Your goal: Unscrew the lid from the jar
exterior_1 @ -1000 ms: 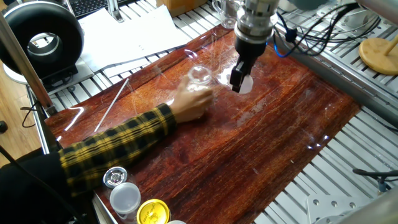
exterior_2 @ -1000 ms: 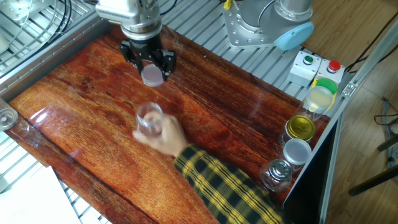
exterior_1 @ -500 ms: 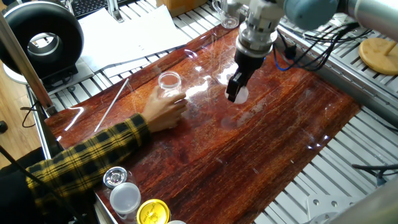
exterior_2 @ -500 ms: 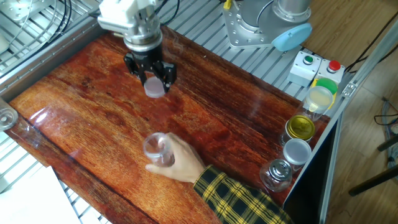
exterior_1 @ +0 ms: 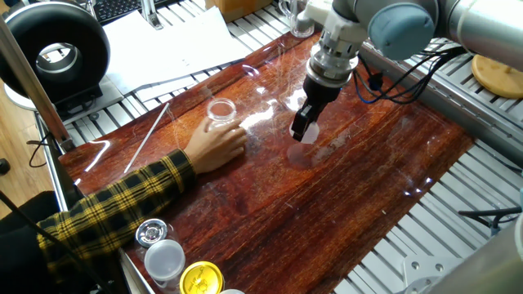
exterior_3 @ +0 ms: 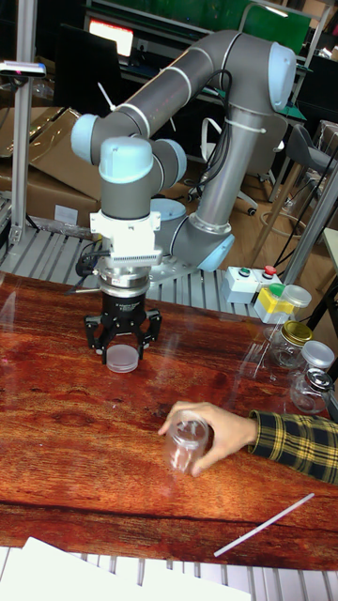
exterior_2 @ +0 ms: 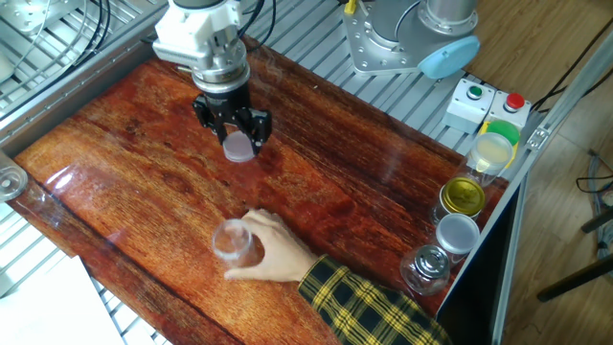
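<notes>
The lid (exterior_1: 308,135) is a small translucent white cap, off the jar and pinched between the fingers of my gripper (exterior_1: 305,129), just above the red wooden table (exterior_1: 359,180). The other fixed view shows the lid (exterior_2: 237,147) in the gripper (exterior_2: 237,144), and so does the tall fixed view, with lid (exterior_3: 121,358) and gripper (exterior_3: 121,354). The jar (exterior_1: 221,109) is clear and open-topped. A person's hand (exterior_1: 214,147) in a yellow plaid sleeve holds the jar (exterior_2: 233,241) on the table, well apart from the gripper. In the tall view the jar (exterior_3: 188,441) is upright.
Several other jars (exterior_2: 458,216) stand at the table's edge beside a button box (exterior_2: 488,107); in one fixed view they are jars (exterior_1: 167,260) at the front left. A white stick (exterior_1: 147,137) lies on the table, and paper sheets (exterior_1: 172,45) lie left of the table.
The hand has drawn the jar away from the gripper toward the table's edge. The gripper, still holding the lid, has moved down toward the table.
</notes>
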Robot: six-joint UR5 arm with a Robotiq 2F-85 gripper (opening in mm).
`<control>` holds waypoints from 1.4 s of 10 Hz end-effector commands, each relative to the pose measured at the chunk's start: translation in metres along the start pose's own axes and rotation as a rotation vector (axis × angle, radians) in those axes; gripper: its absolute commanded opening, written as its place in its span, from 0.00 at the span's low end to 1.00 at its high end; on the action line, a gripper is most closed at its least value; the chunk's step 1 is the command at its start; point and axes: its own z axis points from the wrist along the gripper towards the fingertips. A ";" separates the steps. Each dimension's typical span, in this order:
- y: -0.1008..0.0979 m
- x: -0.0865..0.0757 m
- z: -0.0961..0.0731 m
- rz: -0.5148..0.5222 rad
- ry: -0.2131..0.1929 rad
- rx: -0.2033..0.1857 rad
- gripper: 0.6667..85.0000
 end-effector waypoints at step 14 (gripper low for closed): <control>-0.026 0.013 -0.004 -0.066 0.092 0.091 0.83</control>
